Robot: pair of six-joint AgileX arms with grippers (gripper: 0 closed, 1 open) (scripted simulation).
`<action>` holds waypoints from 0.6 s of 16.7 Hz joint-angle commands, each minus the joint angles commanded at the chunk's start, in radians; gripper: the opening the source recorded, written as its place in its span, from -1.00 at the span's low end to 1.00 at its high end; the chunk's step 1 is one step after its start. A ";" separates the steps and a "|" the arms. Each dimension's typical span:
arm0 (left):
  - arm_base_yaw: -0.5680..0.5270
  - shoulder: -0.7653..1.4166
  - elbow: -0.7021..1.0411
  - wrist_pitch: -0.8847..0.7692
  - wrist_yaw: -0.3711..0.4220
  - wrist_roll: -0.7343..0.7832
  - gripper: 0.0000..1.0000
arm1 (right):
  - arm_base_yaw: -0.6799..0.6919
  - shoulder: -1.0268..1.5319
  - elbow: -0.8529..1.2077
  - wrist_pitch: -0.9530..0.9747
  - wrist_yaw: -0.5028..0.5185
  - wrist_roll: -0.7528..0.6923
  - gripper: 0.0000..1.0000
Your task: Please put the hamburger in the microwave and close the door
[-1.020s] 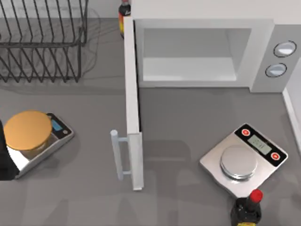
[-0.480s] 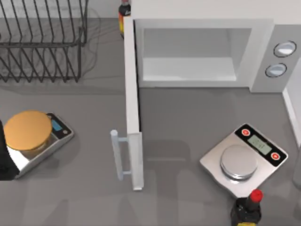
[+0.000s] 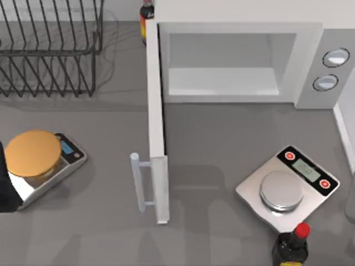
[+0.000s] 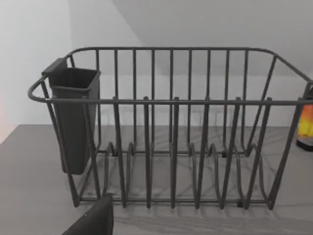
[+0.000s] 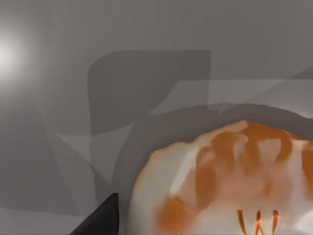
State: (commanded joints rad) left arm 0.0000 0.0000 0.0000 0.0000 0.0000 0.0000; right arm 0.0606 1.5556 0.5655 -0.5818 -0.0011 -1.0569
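I'm at the table with the microwave (image 3: 238, 61) standing at the far side, its cavity wide and bare, two round knobs (image 3: 331, 69) on the grey panel to the right of it. The door (image 3: 156, 127) stands swung fully out, edge-on from above, its bar handle (image 3: 137, 182) on the left face.

My right wrist camera looks down close on the hamburger (image 5: 225, 181): a tan-orange bun with pale whitish patches, lying on the grey table (image 5: 73, 98) just below my right gripper. One dark fingertip (image 5: 100, 218) pokes in beside it, apart from the bun. Whether these jaws are spread or closed, I cannot tell.

My left arm (image 3: 5, 185) sits at the left edge of the table, dark, right beside the scale (image 3: 41, 166) that carries a flat orange disc (image 3: 31, 153). From its wrist camera, a dark finger (image 4: 95, 220) shows low, with the wire dish rack (image 4: 171, 127) and its dark cutlery cup (image 4: 73, 117) ahead. I cannot tell how those jaws stand either.

To the right of the door lies a second scale (image 3: 288, 185) with a silver plate, a red-capped bottle (image 3: 292, 246) just in front of it. Another bottle (image 3: 146, 19) stands behind the door's hinge.
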 joint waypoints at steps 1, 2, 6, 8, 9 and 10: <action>0.000 0.000 0.000 0.000 0.000 0.000 1.00 | 0.000 0.000 0.000 0.000 0.000 0.000 0.70; 0.000 0.000 0.000 0.000 0.000 0.000 1.00 | 0.000 0.000 0.000 0.000 0.000 0.000 0.55; 0.000 0.000 0.000 0.000 0.000 0.000 1.00 | 0.000 0.000 0.000 0.000 0.000 0.000 -0.06; 0.000 0.000 0.000 0.000 0.000 0.000 1.00 | 0.000 0.000 0.000 0.000 0.000 0.000 -0.36; 0.000 0.000 0.000 0.000 0.000 0.000 1.00 | 0.000 0.000 0.000 0.000 0.000 0.000 -0.51; 0.000 0.000 0.000 0.000 0.000 0.000 1.00 | 0.000 0.000 0.000 0.000 0.000 0.000 -0.66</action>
State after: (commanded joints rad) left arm 0.0000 0.0000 0.0000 0.0000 0.0000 0.0000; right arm 0.0606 1.5556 0.5655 -0.5818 -0.0011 -1.0569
